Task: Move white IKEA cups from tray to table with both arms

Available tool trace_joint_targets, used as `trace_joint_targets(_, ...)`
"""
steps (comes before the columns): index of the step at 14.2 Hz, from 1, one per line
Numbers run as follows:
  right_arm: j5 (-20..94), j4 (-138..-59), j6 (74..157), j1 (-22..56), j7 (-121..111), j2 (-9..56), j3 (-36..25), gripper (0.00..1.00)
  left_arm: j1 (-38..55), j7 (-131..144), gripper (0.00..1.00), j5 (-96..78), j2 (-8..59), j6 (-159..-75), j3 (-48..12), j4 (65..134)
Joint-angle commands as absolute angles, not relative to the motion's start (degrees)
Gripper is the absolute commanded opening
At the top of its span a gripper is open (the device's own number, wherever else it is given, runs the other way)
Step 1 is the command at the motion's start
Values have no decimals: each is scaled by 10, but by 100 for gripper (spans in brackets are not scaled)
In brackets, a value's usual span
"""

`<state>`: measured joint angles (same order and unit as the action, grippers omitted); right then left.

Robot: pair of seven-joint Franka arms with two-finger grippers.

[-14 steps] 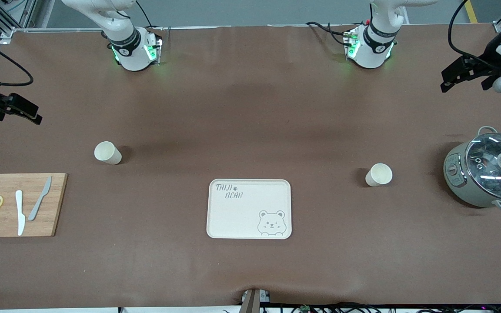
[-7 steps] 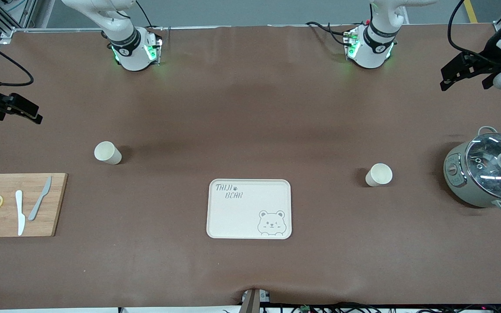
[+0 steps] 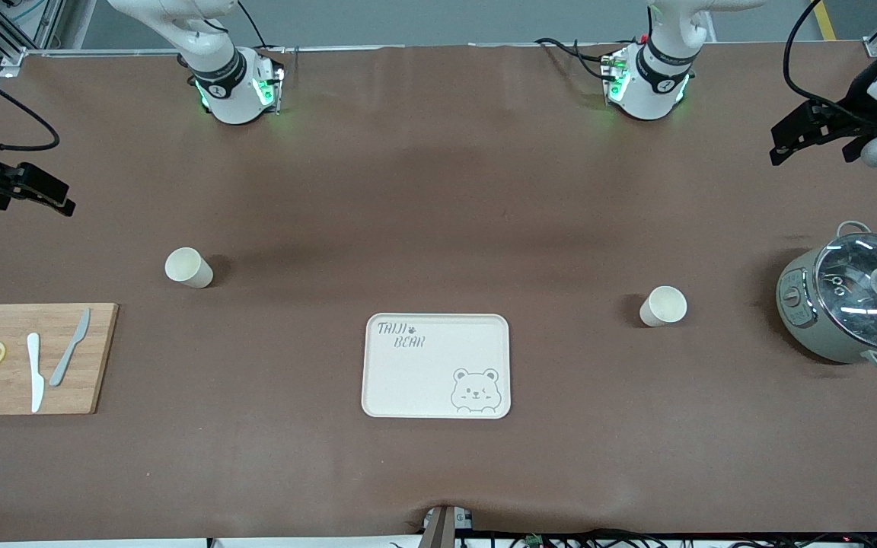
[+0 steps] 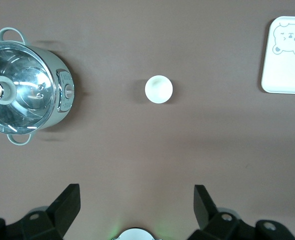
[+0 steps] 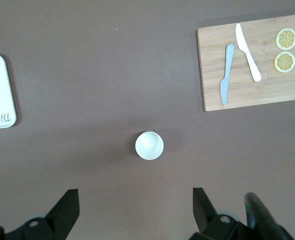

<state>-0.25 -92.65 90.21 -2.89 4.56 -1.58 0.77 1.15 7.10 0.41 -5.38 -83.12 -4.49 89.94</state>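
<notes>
Two white IKEA cups stand upright on the brown table. One cup [image 3: 189,268] is toward the right arm's end and also shows in the right wrist view [image 5: 149,145]. The other cup [image 3: 663,306] is toward the left arm's end and also shows in the left wrist view [image 4: 159,89]. My right gripper [image 3: 12,194] [image 5: 136,202] hangs open and empty, high over the table's end, apart from its cup. My left gripper [image 3: 811,148] [image 4: 136,200] hangs open and empty, high over the other end, above the bare table between the pot and the base.
A cream bear-print tray [image 3: 436,365] lies between the cups, nearer the front camera. A wooden cutting board [image 3: 31,358] with two knives and lemon slices lies at the right arm's end. A grey pot with a glass lid [image 3: 853,301] stands at the left arm's end.
My left gripper has shifted slightly in the air. The right gripper has barely moved. Cups and tray have not moved.
</notes>
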Motion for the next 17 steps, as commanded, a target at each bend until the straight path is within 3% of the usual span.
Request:
trace_joint_targets(1,-10,-913,894,-35,46,-10,11,100,5,67,100,0,-50,-818,-46,882)
trace_joint_targets(17,-4,-913,892,-41,46,-9,11,100,3,66,100,0,-51,-789,-47,860)
